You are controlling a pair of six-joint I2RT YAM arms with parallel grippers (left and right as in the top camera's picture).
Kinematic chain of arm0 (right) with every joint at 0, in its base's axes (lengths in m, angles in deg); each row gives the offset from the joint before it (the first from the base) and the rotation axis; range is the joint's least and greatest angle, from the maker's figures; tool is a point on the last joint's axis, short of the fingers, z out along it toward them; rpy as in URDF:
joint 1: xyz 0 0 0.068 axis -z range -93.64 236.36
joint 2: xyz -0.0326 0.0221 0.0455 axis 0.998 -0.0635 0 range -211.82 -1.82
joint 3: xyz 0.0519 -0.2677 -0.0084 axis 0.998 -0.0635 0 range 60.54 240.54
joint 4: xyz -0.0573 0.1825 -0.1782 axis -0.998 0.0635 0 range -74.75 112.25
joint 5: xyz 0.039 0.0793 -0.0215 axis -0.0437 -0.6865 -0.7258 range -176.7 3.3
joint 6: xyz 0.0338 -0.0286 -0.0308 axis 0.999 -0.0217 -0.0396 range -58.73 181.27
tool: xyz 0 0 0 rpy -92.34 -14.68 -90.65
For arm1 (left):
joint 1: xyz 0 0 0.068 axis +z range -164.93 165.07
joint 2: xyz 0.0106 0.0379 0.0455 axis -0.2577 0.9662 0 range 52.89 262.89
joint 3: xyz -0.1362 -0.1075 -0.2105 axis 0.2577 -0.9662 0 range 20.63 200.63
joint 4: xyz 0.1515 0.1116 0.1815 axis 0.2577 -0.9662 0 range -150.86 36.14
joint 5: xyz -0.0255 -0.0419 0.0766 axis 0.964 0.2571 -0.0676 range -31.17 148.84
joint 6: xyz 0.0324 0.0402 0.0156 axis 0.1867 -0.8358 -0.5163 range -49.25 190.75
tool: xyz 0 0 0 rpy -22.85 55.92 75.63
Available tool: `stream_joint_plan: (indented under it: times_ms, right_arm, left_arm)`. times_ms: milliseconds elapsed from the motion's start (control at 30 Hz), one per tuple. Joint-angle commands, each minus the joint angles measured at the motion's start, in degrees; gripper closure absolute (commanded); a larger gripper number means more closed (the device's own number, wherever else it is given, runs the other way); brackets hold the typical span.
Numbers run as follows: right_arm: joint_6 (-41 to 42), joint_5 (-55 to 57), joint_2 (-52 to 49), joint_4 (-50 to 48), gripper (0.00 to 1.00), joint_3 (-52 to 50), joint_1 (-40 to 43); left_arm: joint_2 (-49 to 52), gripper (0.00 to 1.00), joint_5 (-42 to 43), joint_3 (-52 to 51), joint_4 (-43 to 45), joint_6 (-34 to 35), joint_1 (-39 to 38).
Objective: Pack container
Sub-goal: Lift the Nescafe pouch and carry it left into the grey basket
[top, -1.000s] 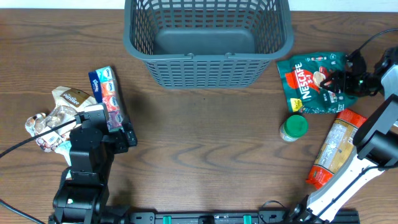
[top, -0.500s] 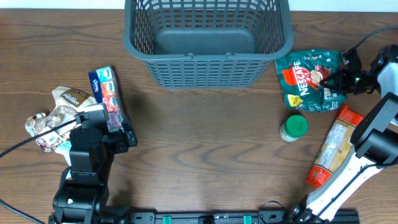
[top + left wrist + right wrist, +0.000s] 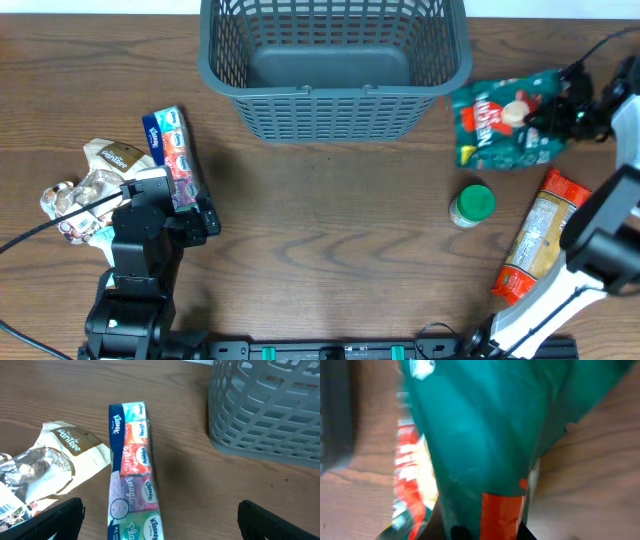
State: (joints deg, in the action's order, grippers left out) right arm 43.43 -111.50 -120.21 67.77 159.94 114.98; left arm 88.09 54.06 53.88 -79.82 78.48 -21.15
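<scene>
**A:** What is on the wooden table [image 3: 320, 240]?

**B:** At twelve o'clock stands the container [image 3: 330, 112], a big grey slotted basket, upright at the far edge.

**A:** And the arms?

**B:** At two o'clock the right gripper [image 3: 565, 108] is pinched tight on the edge of a green coffee packet [image 3: 500, 125], just right of the container. At eight o'clock the left gripper [image 3: 159, 522] is spread wide, holding nothing, over one end of a tissue pack [image 3: 172, 150]. A small green-lidded jar [image 3: 472, 205] sits at four o'clock.
</scene>
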Motion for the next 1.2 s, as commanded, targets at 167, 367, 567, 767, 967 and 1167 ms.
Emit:
stream_joint_plan:
  times_ms: [167, 367, 567, 767, 967, 1167]
  right_arm:
    - [3.1, -0.9, 19.3, -4.5, 0.99, 1.4, -0.7]
    - [2.5, -0.9, 29.6, -13.7, 0.98, 1.4, -5.0]
    - [-1.2, 3.4, 36.5, -24.8, 0.98, 1.4, -14.1]
    - [-5.9, 3.6, 36.2, -31.0, 0.99, 1.4, -24.6]
    - [-13.0, 3.6, 30.7, -30.6, 0.99, 1.4, -33.9]
    - [-16.1, 3.9, 22.0, -29.1, 0.99, 1.4, -39.1]
  left_arm:
    - [-0.2, 0.01, -0.9, 1.6, -0.6, 0.5, -0.3]
    - [-0.2, 0.01, -0.9, 1.6, -1.6, 0.5, -0.3]
    - [-0.2, 0.02, -0.9, 1.6, -2.7, 0.5, -0.3]
    - [-0.2, 0.01, -0.9, 1.6, -2.8, 0.5, -0.3]
    - [-0.2, 0.02, -0.9, 1.6, -2.7, 0.5, -0.3]
    - [-0.2, 0.01, -0.9, 1.6, -2.7, 0.5, -0.3]
